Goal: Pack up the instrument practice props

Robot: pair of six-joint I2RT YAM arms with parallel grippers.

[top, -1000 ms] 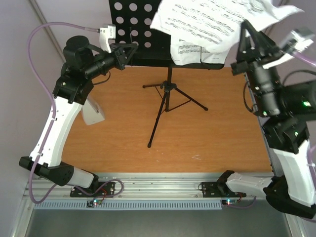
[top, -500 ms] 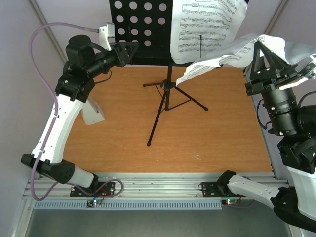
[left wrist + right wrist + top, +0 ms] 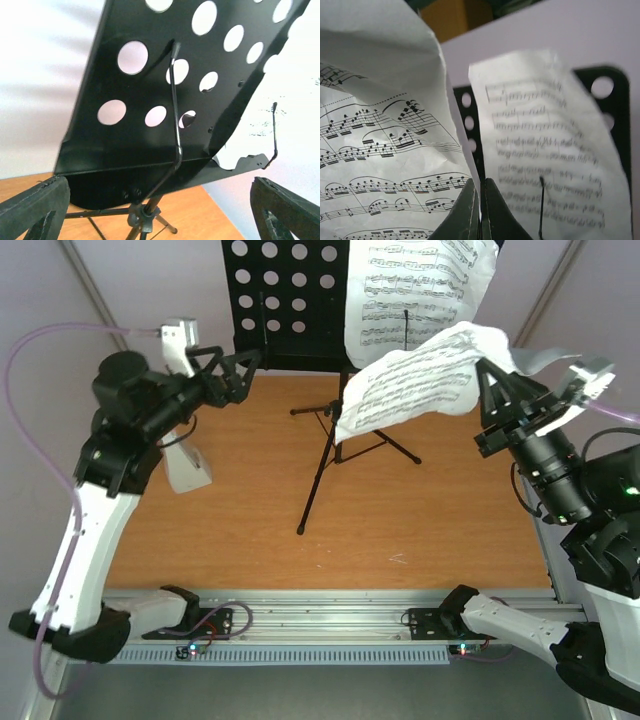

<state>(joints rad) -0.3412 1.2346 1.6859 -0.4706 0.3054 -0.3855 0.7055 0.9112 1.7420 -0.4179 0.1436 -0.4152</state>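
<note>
The black music stand (image 3: 290, 300) rises at the back on its tripod (image 3: 322, 465). One white sheet-music page (image 3: 415, 295) rests on its perforated desk behind a wire holder. My right gripper (image 3: 487, 368) is shut on the edge of a second page (image 3: 415, 380), which hangs curled in the air in front of the stand. In the right wrist view the fingertips (image 3: 480, 189) pinch that page (image 3: 380, 150). My left gripper (image 3: 248, 375) stands open just left of the desk (image 3: 150, 100), with nothing between its fingers (image 3: 35, 210). The pale grey metronome (image 3: 187, 468) sits on the table under my left arm.
The wooden table (image 3: 420, 530) ends at a metal rail along the near edge. Pale walls close in on the back and both sides. The stand's tripod legs spread over the middle of the table.
My left gripper has opened and drawn back to the left from the desk's lower edge. My right gripper has carried its page down and away from the stand.
</note>
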